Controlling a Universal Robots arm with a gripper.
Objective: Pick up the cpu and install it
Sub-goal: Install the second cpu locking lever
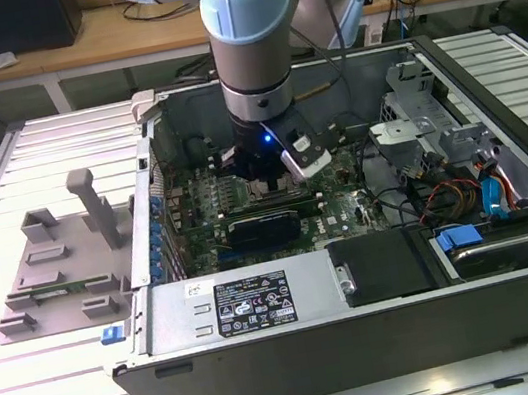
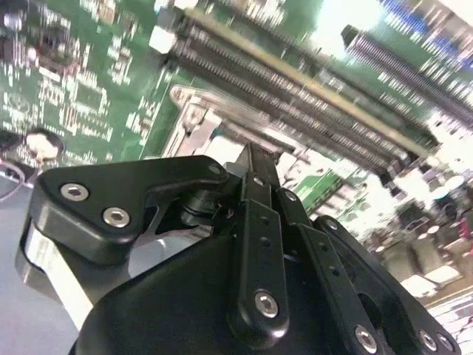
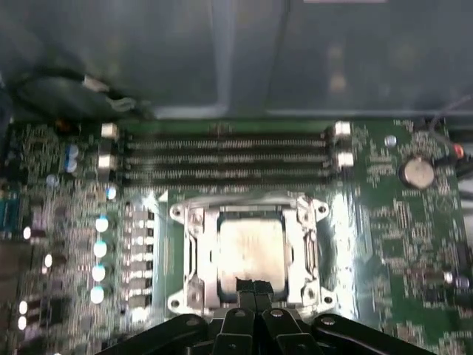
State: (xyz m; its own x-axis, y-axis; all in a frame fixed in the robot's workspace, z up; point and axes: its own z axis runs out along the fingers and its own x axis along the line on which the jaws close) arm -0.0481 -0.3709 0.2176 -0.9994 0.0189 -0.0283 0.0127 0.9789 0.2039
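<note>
In the first wrist view the cpu [image 3: 251, 242], a flat square with a shiny silver-grey top, lies inside the metal socket frame [image 3: 194, 251] on the green motherboard [image 3: 399, 244]. My gripper [image 3: 253, 285] hangs just over the cpu's near edge with its black fingertips pressed together and nothing between them. The second wrist view looks along the closed fingers [image 2: 255, 222] down onto the socket frame [image 2: 194, 122]. In the exterior view the arm reaches straight down into the open computer case [image 1: 369, 342], with the gripper [image 1: 267, 182] low over the board.
Memory slots [image 3: 222, 159] run beside the socket, and a coin battery [image 3: 416, 171] lies further off. A black expansion card [image 1: 264, 226], power supply [image 1: 241, 303] and drive bay [image 1: 485, 247] crowd the case. A grey plastic fixture [image 1: 62, 262] stands on the table at the exterior view's left.
</note>
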